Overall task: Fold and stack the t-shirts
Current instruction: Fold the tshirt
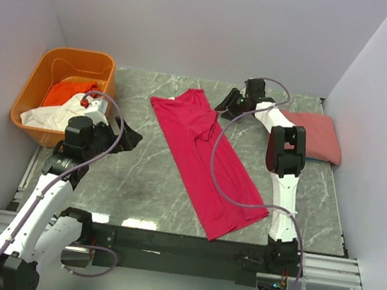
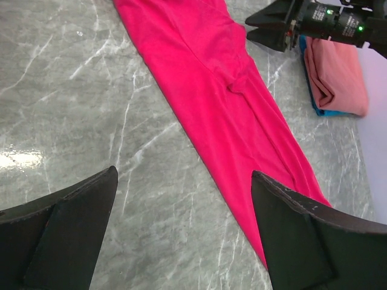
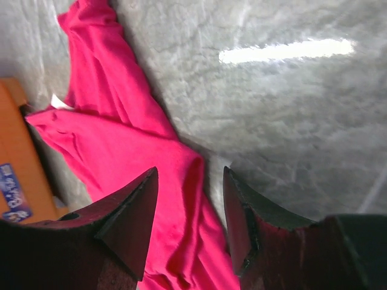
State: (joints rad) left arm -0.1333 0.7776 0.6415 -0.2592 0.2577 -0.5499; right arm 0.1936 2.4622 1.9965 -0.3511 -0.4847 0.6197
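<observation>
The large crimson-pink t-shirt lies on the table as a long diagonal strip, running from the far centre to the near right. My left gripper hovers open to the left of the strip over bare marble, its fingers wide apart and holding nothing. My right gripper is at the strip's far right edge, open, with the edge of the crimson cloth beneath the gap between its fingers. A folded salmon-pink t-shirt rests on a blue one at the far right.
An orange plastic tub stands at the far left, holding an orange t-shirt and a white one. White walls close in the back and both sides. The grey marble tabletop ends at a metal rail near the arm bases.
</observation>
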